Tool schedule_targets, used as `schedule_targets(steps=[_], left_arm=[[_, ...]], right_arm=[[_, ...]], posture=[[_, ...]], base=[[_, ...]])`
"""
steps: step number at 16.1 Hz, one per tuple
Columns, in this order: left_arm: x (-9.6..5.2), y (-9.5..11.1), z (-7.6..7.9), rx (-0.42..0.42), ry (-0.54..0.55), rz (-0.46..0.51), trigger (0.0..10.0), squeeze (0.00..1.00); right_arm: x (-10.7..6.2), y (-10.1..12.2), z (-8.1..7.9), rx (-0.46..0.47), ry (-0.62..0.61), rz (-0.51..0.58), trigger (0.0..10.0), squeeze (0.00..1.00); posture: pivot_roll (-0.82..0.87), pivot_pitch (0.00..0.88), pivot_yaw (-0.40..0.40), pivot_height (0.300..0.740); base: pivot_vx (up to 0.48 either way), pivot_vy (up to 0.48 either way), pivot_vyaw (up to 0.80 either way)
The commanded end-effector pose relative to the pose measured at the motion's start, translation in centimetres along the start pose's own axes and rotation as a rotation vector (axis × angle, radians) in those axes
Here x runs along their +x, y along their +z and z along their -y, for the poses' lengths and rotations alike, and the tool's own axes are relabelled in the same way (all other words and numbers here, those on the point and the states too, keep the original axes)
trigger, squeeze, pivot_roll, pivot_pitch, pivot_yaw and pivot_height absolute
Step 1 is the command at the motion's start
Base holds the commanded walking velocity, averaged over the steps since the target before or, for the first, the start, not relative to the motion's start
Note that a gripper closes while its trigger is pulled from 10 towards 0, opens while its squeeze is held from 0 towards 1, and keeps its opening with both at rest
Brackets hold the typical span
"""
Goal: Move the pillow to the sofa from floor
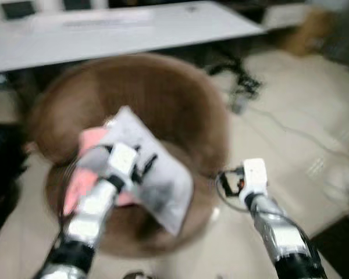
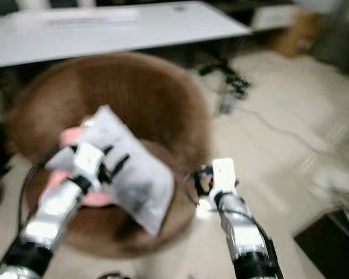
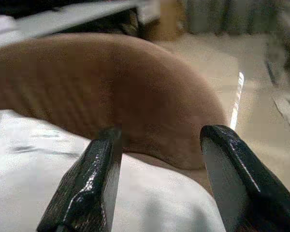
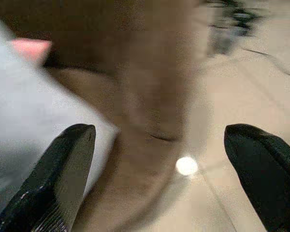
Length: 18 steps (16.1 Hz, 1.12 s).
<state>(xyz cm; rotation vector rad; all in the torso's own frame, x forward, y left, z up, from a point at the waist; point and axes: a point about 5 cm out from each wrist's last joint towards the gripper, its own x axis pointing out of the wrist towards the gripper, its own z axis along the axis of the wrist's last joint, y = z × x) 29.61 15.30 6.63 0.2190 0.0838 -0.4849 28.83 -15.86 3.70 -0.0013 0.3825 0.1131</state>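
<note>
Pillow [image 1: 154, 174] lies on the round brown sofa [image 1: 163, 93]; spread left hand [image 3: 159, 183] over it, spread right hand [image 4: 159, 179] beside; likely next, withdraw.

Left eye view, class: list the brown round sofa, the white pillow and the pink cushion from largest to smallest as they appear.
1. Brown round sofa
2. White pillow
3. Pink cushion, partly hidden behind the left arm, so its full size is unsure.

The pillow [image 1: 154, 174] is soft and mostly white-grey, with some dark marks on it and a pink cushion under it. It lies tilted on the seat of the sofa [image 1: 163, 99], with one corner pointing to the sofa's back. The sofa is round, brown and fuzzy, like a big bowl. The picture is blurry.
</note>
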Motion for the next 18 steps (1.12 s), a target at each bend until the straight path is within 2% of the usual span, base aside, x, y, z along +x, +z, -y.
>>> schedule_targets(steps=[1,2,3,6,7,10,12,18], left_arm=[[-0.5,-0.8,0.5,0.018,0.019,-0.062,10.0,0.0],[-0.6,-0.7,0.5,0.057,0.033,-0.076,10.0,0.0],[-0.7,-0.3,0.3,0.057,0.067,-0.069,10.0,0.0],[-1.3,0.2,-1.3,0.007,0.234,-0.039,10.0,0.0],[-1.4,0.3,-1.6,0.013,0.25,-0.04,10.0,0.0],[-1.9,0.5,-1.7,0.003,0.266,-0.047,10.0,0.0],[-2.5,-0.9,-1.5,0.073,0.244,-0.127,10.0,0.0],[-3.0,-1.4,-0.9,0.041,0.222,-0.142,10.0,0.0]], right_arm=[[0.0,0.8,0.1,-0.005,-0.029,0.016,10.0,0.0],[-0.1,0.5,0.0,-0.053,-0.023,0.011,10.0,0.0],[-0.2,0.2,0.2,-0.074,-0.026,0.002,10.0,0.0],[-0.1,0.6,0.5,-0.084,-0.033,-0.003,10.0,0.0],[0.0,0.7,0.6,-0.085,-0.038,-0.003,10.0,0.0],[0.2,0.6,0.7,-0.085,-0.045,-0.016,10.0,0.0],[0.3,0.7,0.1,-0.088,-0.024,-0.014,10.0,0.0],[-0.3,-0.2,0.4,-0.056,-0.075,-0.024,10.0,0.0]], posture=[[0.07,0.0,0.019,0.74],[0.08,0.0,0.015,0.74],[0.09,0.0,0.009,0.74],[0.09,0.0,-0.002,0.74],[0.09,0.0,-0.005,0.74],[0.11,0.0,-0.02,0.74],[0.11,0.0,-0.026,0.74],[0.08,0.0,0.003,0.74]], base=[[0.0,0.0,-0.8],[0.0,0.0,-0.8],[0.0,0.0,-0.8],[0.0,0.0,-0.8],[0.0,0.0,-0.8],[0.0,0.0,-0.8],[0.0,0.0,-0.8],[0.0,0.0,-0.8]])
